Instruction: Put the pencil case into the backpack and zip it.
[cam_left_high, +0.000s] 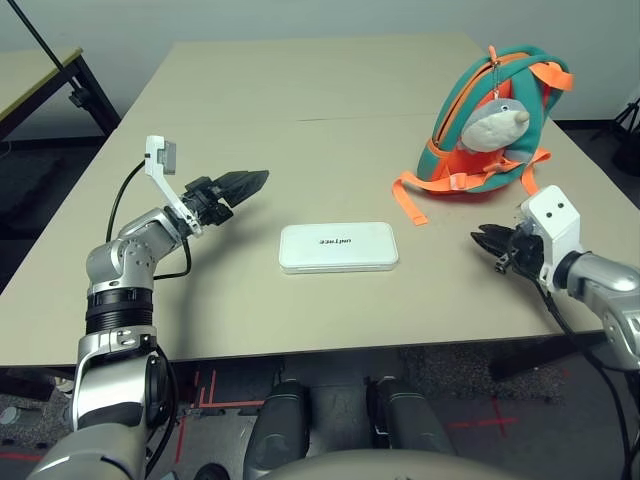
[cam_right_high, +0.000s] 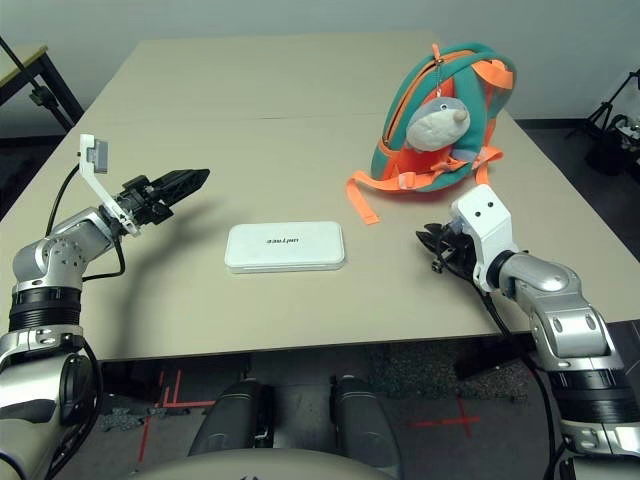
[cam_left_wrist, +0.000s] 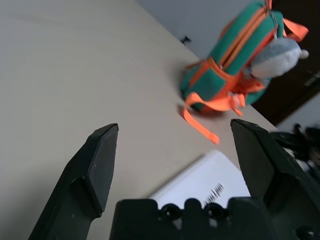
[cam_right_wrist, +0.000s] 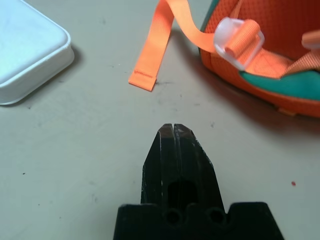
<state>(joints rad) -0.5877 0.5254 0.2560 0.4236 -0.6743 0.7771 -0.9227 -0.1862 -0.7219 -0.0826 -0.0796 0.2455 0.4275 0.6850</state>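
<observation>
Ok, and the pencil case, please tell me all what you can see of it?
The pencil case is a flat, white, rectangular box with rounded corners, a smooth, plastic-looking surface, a seam around its edge and small dark lettering on top. It looks closed and lies flat on the table, between the two grippers; neither gripper touches it.

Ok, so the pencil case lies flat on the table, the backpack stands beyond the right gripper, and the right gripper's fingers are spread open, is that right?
Not quite: the right gripper's fingers are shut, their tips together, as the right wrist view shows. The rest holds: the pencil case lies flat and the backpack stands beyond that gripper.
</observation>
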